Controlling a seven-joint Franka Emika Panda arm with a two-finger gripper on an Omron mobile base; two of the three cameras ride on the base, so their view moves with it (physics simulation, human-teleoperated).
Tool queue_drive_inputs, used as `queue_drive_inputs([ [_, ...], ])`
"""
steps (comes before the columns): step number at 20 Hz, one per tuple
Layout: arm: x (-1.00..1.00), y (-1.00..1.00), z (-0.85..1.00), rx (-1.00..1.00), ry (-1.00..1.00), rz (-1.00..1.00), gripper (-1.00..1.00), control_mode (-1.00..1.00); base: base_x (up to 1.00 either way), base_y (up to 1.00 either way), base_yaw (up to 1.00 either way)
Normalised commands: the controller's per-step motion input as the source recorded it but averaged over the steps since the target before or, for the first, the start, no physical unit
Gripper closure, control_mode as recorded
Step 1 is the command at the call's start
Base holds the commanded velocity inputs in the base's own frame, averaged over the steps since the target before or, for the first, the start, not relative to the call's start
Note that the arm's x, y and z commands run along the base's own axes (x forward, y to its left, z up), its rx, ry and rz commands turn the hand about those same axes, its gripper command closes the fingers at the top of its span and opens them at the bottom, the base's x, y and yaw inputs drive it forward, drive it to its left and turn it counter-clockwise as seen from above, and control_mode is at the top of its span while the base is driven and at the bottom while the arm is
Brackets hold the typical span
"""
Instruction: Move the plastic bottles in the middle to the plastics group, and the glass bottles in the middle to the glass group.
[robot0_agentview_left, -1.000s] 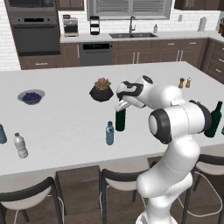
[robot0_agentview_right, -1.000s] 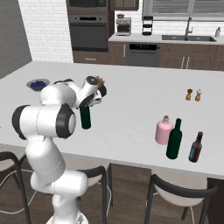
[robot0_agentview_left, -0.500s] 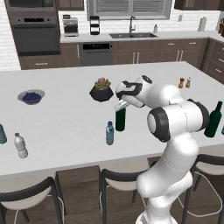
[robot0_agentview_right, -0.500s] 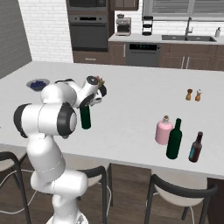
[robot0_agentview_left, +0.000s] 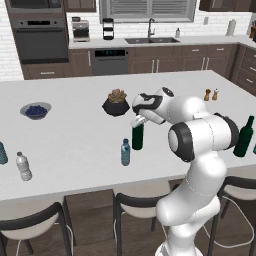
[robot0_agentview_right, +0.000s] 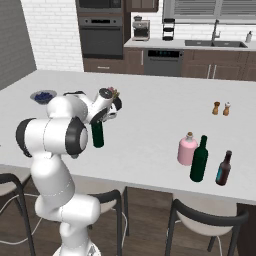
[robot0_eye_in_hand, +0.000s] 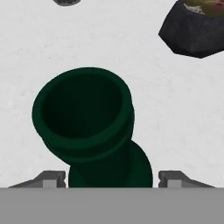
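Our tool (robot0_eye_in_hand: 112, 181) straddles the neck of the wine bottle (robot0_agentview_left: 137, 136), which stands upright mid-bench. The fingertips (robot0_eye_in_hand: 52, 179) sit apart from the glass on both sides, so nothing is gripped yet. We should close evenly on the neck below the lip, squeeze until firm, then lift straight up so the base clears the bench (robot0_agentview_left: 75, 135) without tipping. Just beside it stands the blue bottle (robot0_agentview_left: 125, 152). Farther off, the plant pot (robot0_agentview_left: 116, 102) sits behind; we should carry wide of it.
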Motion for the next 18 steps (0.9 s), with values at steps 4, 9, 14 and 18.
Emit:
queue_drive_inputs([
  [4,0.00,0.00,0.00,0.00,0.00,0.00,1.00,-1.00,0.00,0.00,0.00],
  [9,-0.07,-0.04,0.02,0.00,-0.01,-0.01,1.00,-1.00,0.00,0.00,0.00],
  [14,-0.36,-0.44,0.31,0.00,0.00,-0.13,1.00,-1.00,0.00,0.00,0.00],
  [18,-0.36,-0.66,0.37,0.00,0.00,-0.18,1.00,-1.00,0.00,0.00,0.00],
])
